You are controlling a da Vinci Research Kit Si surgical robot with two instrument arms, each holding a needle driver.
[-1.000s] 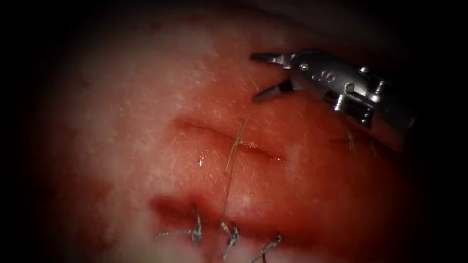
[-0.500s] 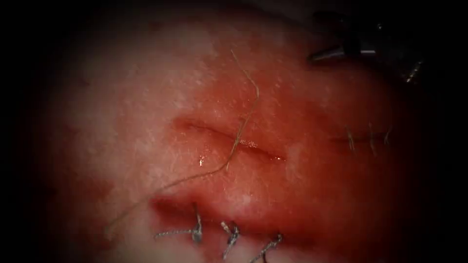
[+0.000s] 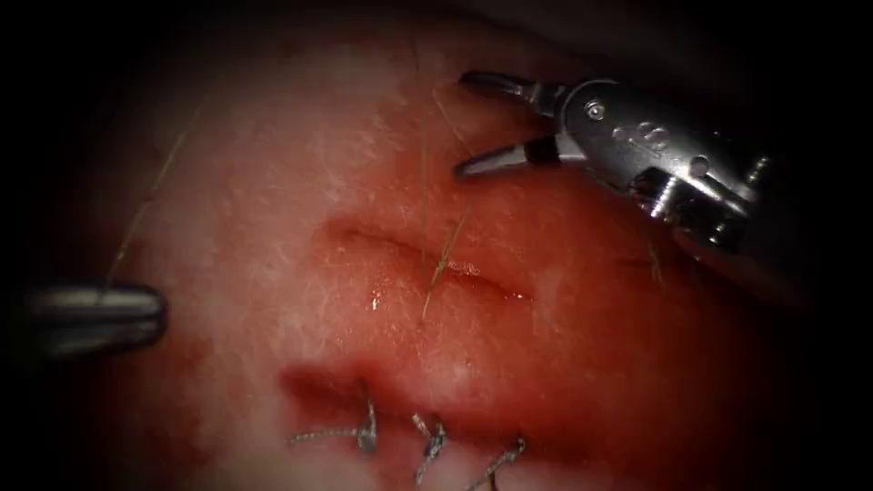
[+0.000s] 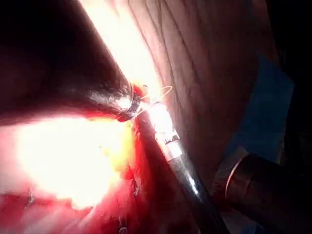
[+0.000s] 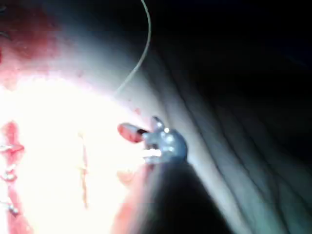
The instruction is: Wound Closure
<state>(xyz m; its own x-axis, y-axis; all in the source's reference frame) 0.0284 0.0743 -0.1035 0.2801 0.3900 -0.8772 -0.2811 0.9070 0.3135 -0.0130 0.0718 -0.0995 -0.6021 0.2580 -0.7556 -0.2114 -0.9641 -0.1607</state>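
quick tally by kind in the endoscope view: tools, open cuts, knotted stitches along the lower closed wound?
Tools: 2, left tool, right tool, its jaws open, holding nothing
Open cuts: 1, cut, thread crossing it
Knotted stitches: 3
Total: 6

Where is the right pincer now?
In the endoscope view the right pincer hovers open above the cut, toward its right, beside the thread.
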